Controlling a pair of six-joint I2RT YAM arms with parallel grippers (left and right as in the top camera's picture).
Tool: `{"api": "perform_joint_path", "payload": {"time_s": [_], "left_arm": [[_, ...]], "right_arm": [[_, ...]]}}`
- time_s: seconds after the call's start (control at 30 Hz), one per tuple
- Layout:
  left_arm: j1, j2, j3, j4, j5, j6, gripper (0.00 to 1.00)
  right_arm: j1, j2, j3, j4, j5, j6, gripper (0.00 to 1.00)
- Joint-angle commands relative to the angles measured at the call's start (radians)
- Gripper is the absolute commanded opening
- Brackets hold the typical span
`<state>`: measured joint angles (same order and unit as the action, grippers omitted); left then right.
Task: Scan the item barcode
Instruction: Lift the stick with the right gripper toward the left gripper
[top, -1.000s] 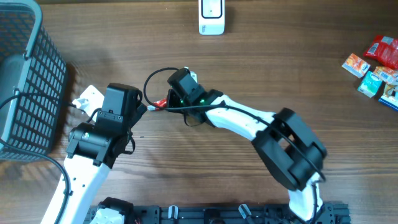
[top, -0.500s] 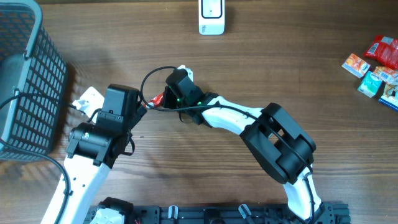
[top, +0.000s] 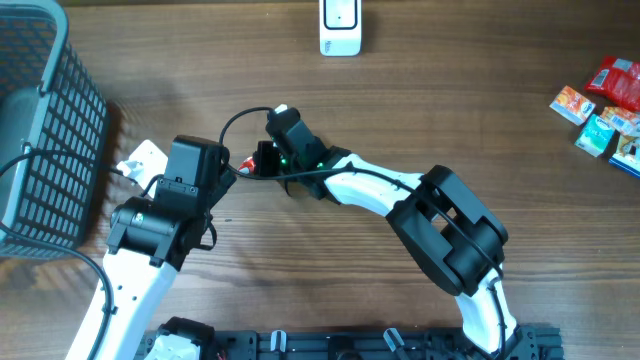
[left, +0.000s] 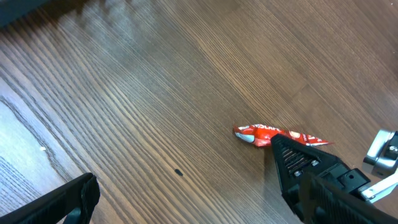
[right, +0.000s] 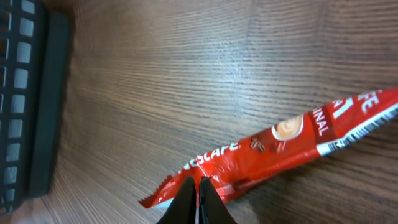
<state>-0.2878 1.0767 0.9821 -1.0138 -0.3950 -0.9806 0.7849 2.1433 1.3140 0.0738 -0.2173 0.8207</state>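
The red sachet (right: 280, 146) lies on the counter (top: 480, 110) between the two arms. My right fingers (right: 188, 200) are pinched together on its lower edge near one end. From overhead only its red tip shows beside the right wrist. A second ago the tip sat a little further right. Since then the right wrist has swung up and left and its elbow has pulled in, while the left arm has not moved. The left fingers (left: 68, 200) stand wide, holding nothing. On the wrapper I read "NESCAFE" in white, then a coffee-cup picture, the letters "INAL", and a strip of black-and-white print too fine to read. A dark basket (top: 45, 130) is far left, a white device (top: 340, 27) at the top edge, and small packets (top: 605, 115) far right.
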Motion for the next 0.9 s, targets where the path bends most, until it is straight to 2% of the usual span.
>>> {"api": "perform_joint_path", "payload": {"time_s": [0.0,0.27,0.4,0.57,0.73,0.87], "left_arm": [[0.005,0.005,0.011,-0.001,-0.005,0.008,1.0],[0.005,0.005,0.011,-0.001,-0.005,0.008,1.0],[0.005,0.005,0.011,-0.001,-0.005,0.009,1.0],[0.005,0.005,0.011,-0.001,-0.005,0.009,1.0],[0.005,0.004,0.011,-0.001,-0.006,0.009,1.0],[0.005,0.004,0.011,-0.002,-0.007,0.009,1.0]], "right_arm": [[0.002,0.01,0.022,0.0,-0.016,-0.024,0.05],[0.045,0.019,0.022,0.037,-0.016,-0.027,0.04],[0.07,0.052,0.022,0.069,-0.012,0.018,0.05],[0.071,0.076,0.022,0.082,-0.009,-0.007,0.05],[0.07,0.092,0.022,0.059,0.01,-0.018,0.05],[0.04,0.086,0.023,-0.025,0.045,-0.015,0.04]]}}
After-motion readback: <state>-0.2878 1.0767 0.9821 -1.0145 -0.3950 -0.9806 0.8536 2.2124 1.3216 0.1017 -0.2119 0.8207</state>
